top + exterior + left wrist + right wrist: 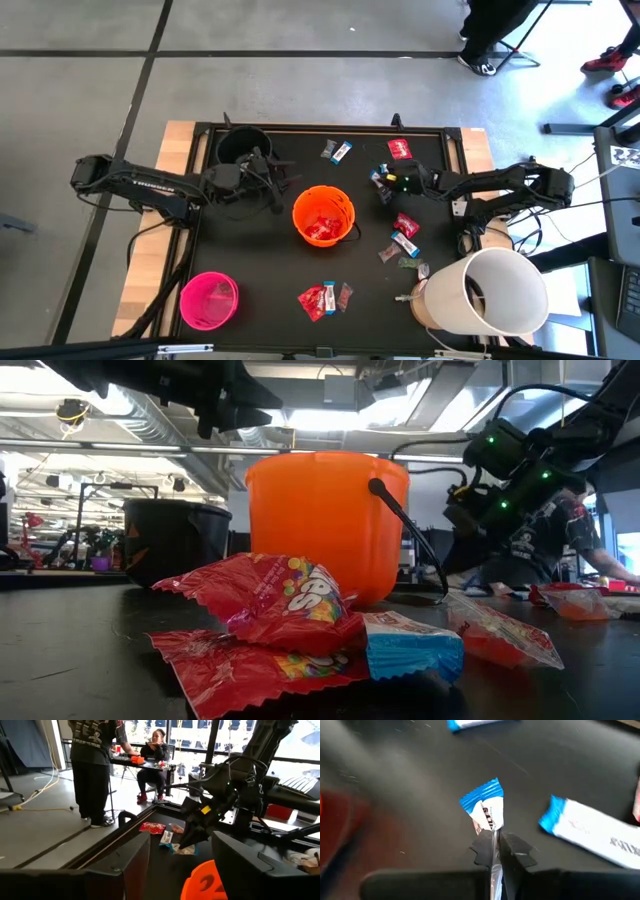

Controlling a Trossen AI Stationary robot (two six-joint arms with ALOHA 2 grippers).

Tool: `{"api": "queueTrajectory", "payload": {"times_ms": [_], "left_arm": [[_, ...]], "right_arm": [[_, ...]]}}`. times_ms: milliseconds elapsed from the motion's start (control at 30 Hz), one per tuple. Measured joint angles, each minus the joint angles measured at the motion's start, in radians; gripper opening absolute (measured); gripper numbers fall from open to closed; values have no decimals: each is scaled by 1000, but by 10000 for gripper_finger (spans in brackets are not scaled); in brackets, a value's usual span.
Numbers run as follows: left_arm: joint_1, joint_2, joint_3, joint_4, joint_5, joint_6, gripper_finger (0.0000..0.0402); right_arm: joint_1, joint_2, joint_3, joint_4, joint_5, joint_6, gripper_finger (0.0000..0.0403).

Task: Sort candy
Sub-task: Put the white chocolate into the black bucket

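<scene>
The right gripper (pixel 496 851) has its fingers pinched tight on the middle of a blue-and-white bar (pixel 486 809), holding it by the body rather than the crimped wrapper edge. In the high view this gripper (pixel 385 183) sits over the black mat (pixel 270 265), to the right of the orange bucket (pixel 324 215) and near a red packet (pixel 400 149); whether the bar is lifted clear or touching the mat I cannot tell. A second blue-and-white bar (pixel 592 831) lies just beside the pinched one, apart from it, so the grip takes one sweet only. The left gripper (pixel 268 180) waits with its fingers wide and empty between the black bucket (pixel 240 146) and the orange bucket, out of the right arm's way. The rest of the candy is scattered: a bar (pixel 338 151) near the far edge, a few pieces (pixel 404 238) to the right of the orange bucket, a small heap (pixel 322 299) at the near edge. Red packets already lie inside the orange bucket, so that one seems meant for red; the pink bucket (pixel 209 300) stands at the near left. The sorting looks only partly done, and the bar likely belongs in one of the other buckets.
</scene>
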Motion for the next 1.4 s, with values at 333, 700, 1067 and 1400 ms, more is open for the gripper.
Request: {"api": "queueTrajectory", "payload": {"times_ms": [333, 700, 1067, 1400], "left_arm": [[19, 0, 0, 6, -42, -7, 203], [68, 0, 0, 185, 1, -56, 203], [137, 89, 0, 199, 82, -26, 204], [179, 105, 0, 279, 125, 45, 206]], "right_arm": [[0, 0, 1, 212, -3, -116, 8], [0, -1, 121, 390, -184, -116, 8], [39, 61, 429, 316, -226, -150, 8], [108, 254, 652, 208, -226, -173, 7]]}}
